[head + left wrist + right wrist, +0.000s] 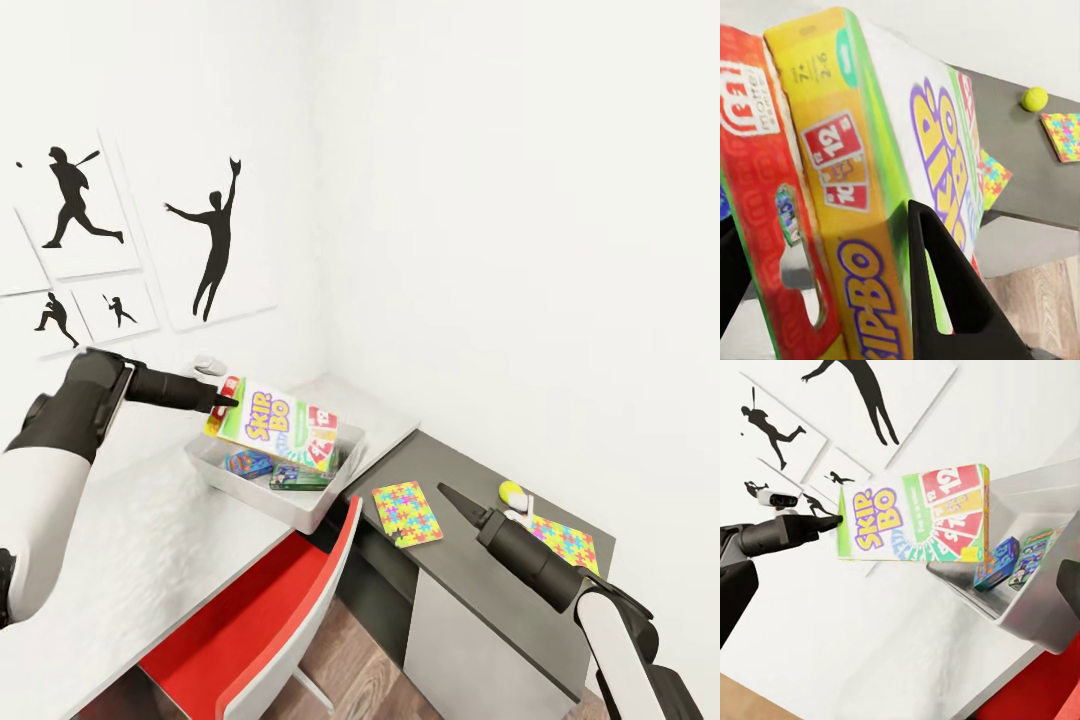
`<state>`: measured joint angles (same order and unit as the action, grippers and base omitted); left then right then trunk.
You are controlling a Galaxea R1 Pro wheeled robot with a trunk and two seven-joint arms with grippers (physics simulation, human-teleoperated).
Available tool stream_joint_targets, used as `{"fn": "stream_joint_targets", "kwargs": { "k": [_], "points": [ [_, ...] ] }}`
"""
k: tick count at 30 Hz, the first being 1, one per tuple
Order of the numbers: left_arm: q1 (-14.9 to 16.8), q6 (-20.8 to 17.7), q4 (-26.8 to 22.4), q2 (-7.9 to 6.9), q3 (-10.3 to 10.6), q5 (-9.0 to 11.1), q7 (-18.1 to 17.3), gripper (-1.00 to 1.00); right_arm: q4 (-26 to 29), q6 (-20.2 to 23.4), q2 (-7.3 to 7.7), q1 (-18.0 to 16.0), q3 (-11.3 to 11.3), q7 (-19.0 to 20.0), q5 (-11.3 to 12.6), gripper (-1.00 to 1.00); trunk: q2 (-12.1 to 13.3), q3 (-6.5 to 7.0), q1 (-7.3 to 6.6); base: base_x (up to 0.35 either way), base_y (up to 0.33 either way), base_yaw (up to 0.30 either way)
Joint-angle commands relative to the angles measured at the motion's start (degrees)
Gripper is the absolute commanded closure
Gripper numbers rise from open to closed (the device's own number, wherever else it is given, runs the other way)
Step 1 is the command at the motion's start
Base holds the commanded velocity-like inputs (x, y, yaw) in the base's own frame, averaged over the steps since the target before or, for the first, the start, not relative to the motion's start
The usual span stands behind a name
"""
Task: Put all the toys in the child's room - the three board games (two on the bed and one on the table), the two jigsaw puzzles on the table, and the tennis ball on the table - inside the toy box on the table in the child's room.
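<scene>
My left gripper (225,400) is shut on the edge of a board game (283,424), a yellow, green and red "Skip-Bo" box. The box hangs tilted over the light grey toy box (310,515) on the white table. The left wrist view shows one finger (949,289) pressed on the cover (862,225). A blue box (248,462) and a green box (300,477) lie inside the bin. Two jigsaw puzzles (408,511) (566,543) and the tennis ball (511,491) rest on the lower dark table. My right gripper (450,497) hovers open between the puzzles.
A red chair (270,610) stands tucked between the white table (130,560) and the dark grey table (470,465). White walls with black sports silhouettes (215,245) close the corner behind both tables. Wood floor (350,660) shows below the chair.
</scene>
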<state>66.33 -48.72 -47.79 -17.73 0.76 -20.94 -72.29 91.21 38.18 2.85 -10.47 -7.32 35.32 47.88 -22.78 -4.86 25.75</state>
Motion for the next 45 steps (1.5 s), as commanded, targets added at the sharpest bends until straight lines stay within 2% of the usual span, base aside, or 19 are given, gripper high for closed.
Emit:
{"fn": "stream_joint_targets", "kwargs": {
  "k": [1, 4, 8, 11, 16, 19, 24, 34, 39, 45],
  "points": [
    [0.2, -0.6, 0.0, 0.01, 0.0, -0.7, -0.5, 1.0, 0.0, 0.4, -0.01, -0.1, -0.1, 0.0, 0.3, -1.0, -0.1, -0.13, 0.04, 0.0, 0.0, 0.0],
    [0.6, -0.4, 0.1, 0.04, 0.0, -2.3, -0.3, 1.0, 0.0, 0.4, 0.01, 0.0, -0.1, 0.0, 0.3, -1.0, -0.1, -0.13, 0.04, 0.0, 0.0, 0.0],
    [1.2, -0.3, 0.1, 0.08, 0.1, -2.8, -0.1, 1.0, 0.0, -0.1, 0.03, -0.1, -0.1, 0.0, 0.3, -1.0, -0.1, -0.13, 0.04, 0.0, 0.0, 0.0],
    [1.5, 0.5, 0.1, 0.29, 0.1, -3.3, 2.2, 1.0, 0.0, -1.6, 0.05, -0.1, 0.0, 0.0, 0.3, -1.0, -0.1, -0.13, 0.04, 0.0, 0.0, 0.0],
    [1.6, 2.0, 0.6, 1.85, 0.2, -3.7, 7.7, 1.0, 0.0, -2.1, 0.1, 0.0, 0.0, 0.0, 0.4, -1.0, -0.1, -0.13, 0.04, 0.0, 0.0, 0.0],
    [1.6, 3.1, 1.3, 2.51, 0.2, -3.8, 8.8, 1.0, 0.0, -2.2, 0.47, 0.0, 0.0, 0.0, 0.4, -1.0, -0.1, -0.13, 0.04, 0.0, 0.0, 0.0],
    [1.6, 5.1, 3.2, 3.59, 0.3, -3.9, 9.7, 1.0, 0.0, -2.2, 0.79, -0.1, 0.0, 0.0, 0.4, -1.0, -0.1, -0.13, 0.04, 0.0, 0.0, 0.0],
    [1.6, 7.1, 3.8, 3.84, 0.4, -4.0, 10.0, 1.0, 0.0, -2.2, 0.84, -0.1, -0.1, -0.6, 0.4, -1.0, -0.1, -0.13, 0.04, 0.0, 0.0, 0.0],
    [1.6, 7.4, 3.8, 3.84, 0.6, -7.3, 10.0, 1.0, 0.0, -2.2, 0.84, -0.1, -0.1, -0.6, 0.4, -1.0, -0.1, -0.13, 0.04, 0.0, 0.0, 0.0],
    [1.6, 7.4, 3.8, 3.84, 0.6, -8.2, 10.0, 1.0, 0.0, -2.2, 0.84, -0.1, -0.1, -0.7, 0.4, -1.0, -0.1, -0.13, 0.04, 0.0, 0.0, 0.0]
  ]
}}
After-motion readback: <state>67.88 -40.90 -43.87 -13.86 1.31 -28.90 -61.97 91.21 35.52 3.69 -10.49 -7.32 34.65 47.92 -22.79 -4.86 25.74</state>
